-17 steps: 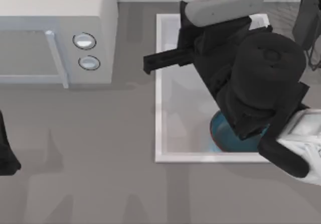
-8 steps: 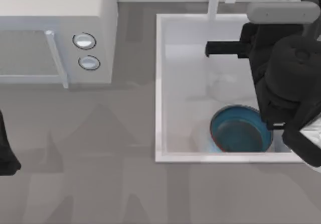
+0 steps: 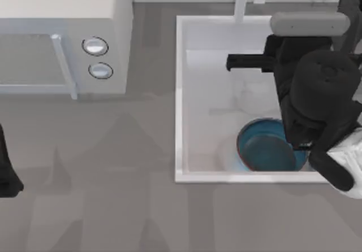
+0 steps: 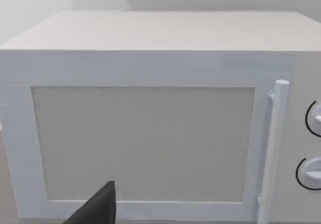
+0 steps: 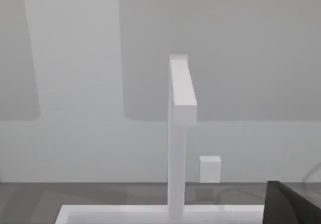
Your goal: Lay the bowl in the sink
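Note:
The teal-blue bowl lies upright on the floor of the white sink, in its near right corner, with its right edge hidden under my right arm. My right gripper hangs above the far half of the basin, pointing to the back, open and empty, well apart from the bowl. One dark fingertip of it shows in the right wrist view. My left arm is parked at the table's left edge.
A white microwave with two round knobs stands at the far left, and its door faces the left wrist camera. The white faucet rises at the sink's far rim, seen as a post in the right wrist view. Grey counter surrounds the basin.
My right arm swung from over the sink's middle to its right side, uncovering the bowl, then drifted slightly back left. The bowl has stayed in place. The left arm is still.

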